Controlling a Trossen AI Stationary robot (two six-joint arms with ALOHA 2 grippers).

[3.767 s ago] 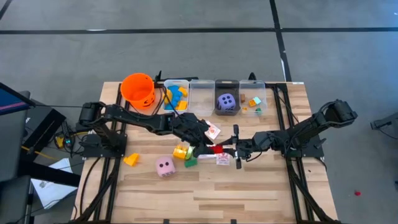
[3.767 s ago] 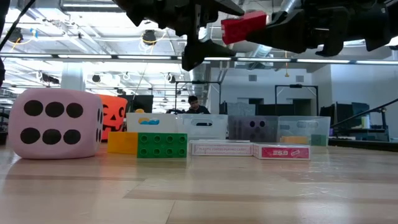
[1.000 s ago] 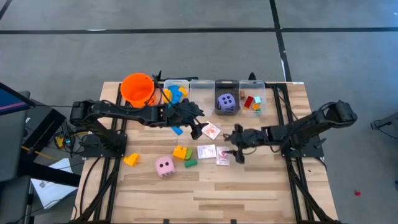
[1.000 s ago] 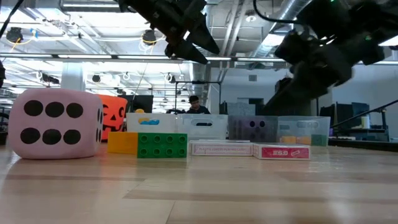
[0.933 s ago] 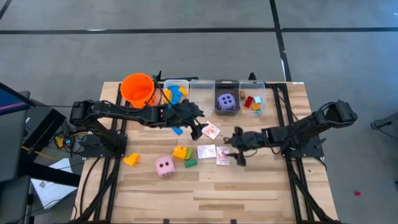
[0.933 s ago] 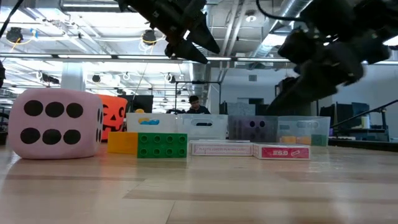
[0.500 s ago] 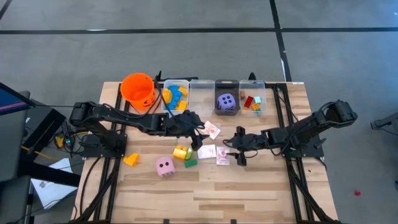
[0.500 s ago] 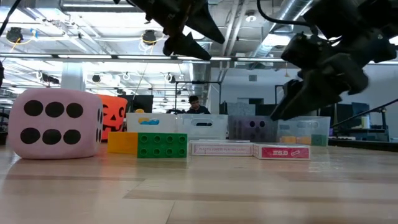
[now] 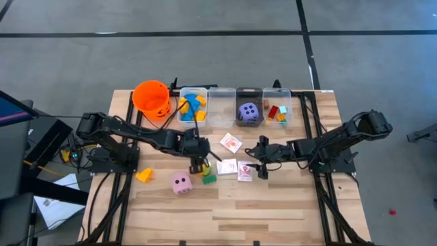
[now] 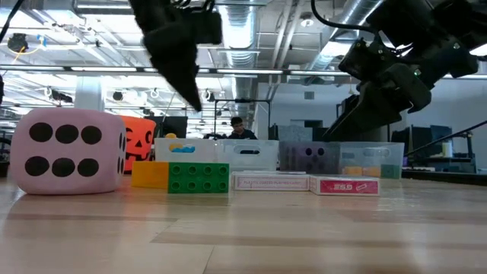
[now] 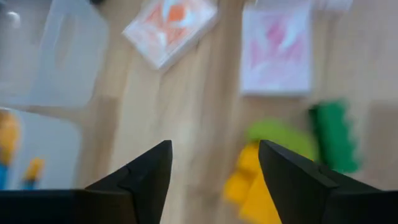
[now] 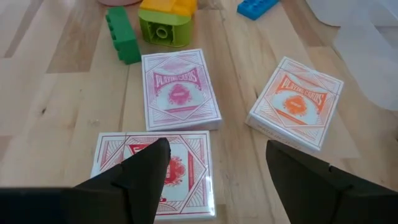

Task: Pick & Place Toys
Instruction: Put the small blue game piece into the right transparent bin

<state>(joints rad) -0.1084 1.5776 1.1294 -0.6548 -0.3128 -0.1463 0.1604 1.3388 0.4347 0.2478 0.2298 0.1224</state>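
A robotics lab — exposed ceiling ducts [image 10: 251, 30], strip lights, grey concrete floor [image 9: 205, 55], a person at a workstation [image 10: 238, 128].

High: I look straight down on table [image 9: 273, 205] | Low: level, close to pink die [image 10: 67, 151] | Wrists: close over cards [image 12: 180, 90], shared with high.

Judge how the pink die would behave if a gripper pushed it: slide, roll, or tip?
The pink die sits flat on one broad face on the table, so it would probably slide first. Its rounded edges suggest that a high push could tip it.
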